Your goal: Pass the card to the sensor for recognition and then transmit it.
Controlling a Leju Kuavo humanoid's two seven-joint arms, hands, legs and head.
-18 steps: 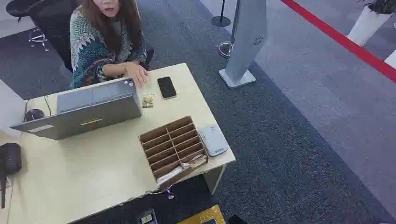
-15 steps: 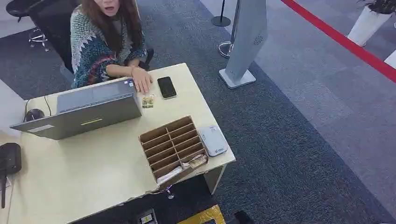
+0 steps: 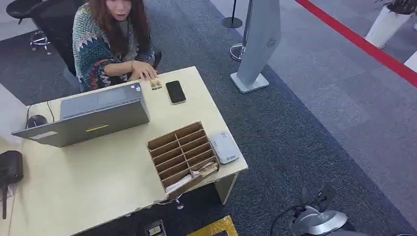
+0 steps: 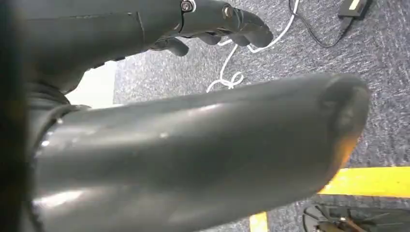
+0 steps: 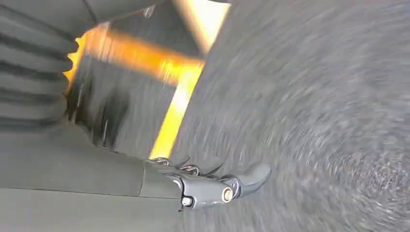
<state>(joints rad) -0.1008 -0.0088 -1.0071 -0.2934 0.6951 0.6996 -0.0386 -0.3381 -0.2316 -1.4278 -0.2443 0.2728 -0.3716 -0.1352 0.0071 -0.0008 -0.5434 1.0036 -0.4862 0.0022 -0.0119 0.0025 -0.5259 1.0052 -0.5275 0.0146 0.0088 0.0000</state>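
Observation:
A small patterned card [image 3: 156,84] lies on the beige desk [image 3: 98,182] at its far edge, touching the seated person's hand [image 3: 144,73]. More cards [image 3: 202,170] lie in the near slots of a wooden divider box [image 3: 181,155]. The white card sensor [image 3: 224,147] sits against the box on the side nearest the desk's right edge. My right hand [image 3: 314,199] hangs over the carpet, right of the desk and well below it, fingers apart and holding nothing; the right wrist view shows the carpet blurred. My left hand [image 4: 217,24] hangs over the floor, empty.
An open grey laptop [image 3: 93,115] and a black phone [image 3: 175,92] are on the desk's far half. A black device [image 3: 10,167] sits at its left edge. A grey kiosk stand [image 3: 258,44] rises beyond the desk. A white cable [image 4: 227,72] lies on the carpet.
The person has pulled the small card from beside the laptop back to the desk's far edge. My right arm has risen into the head view at the lower right.

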